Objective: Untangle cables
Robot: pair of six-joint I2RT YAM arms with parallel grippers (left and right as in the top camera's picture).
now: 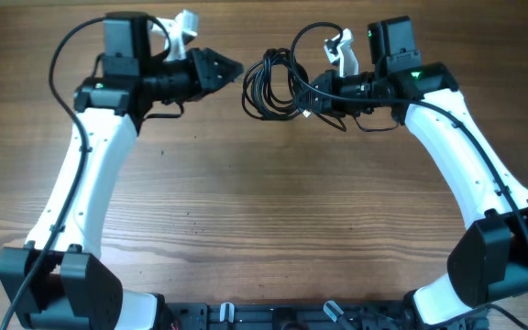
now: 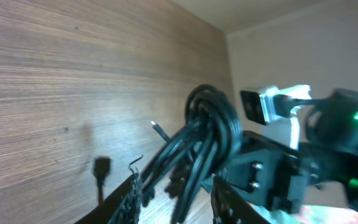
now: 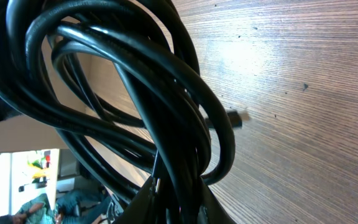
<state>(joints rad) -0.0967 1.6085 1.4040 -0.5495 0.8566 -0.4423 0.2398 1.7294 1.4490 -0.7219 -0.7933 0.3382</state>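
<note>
The cables [image 1: 269,84] are a tangled bundle of thin black loops at the far middle of the table. My right gripper [image 1: 308,97] is shut on the bundle's right side. In the right wrist view the loops [image 3: 135,93] fill the frame and run down between the closed fingers [image 3: 176,202]. My left gripper [image 1: 235,67] is open just left of the bundle. In the left wrist view the strands [image 2: 207,124] hang down between its two spread fingers [image 2: 179,202]; I cannot tell if they touch. A small plug [image 2: 101,168] shows at the left.
The wooden table [image 1: 264,211] spreads out toward the front. Both white arms [image 1: 90,174] [image 1: 470,156] reach in from the near corners, with their own thicker black wires. The right arm's wrist [image 2: 303,143] shows close behind the bundle in the left wrist view.
</note>
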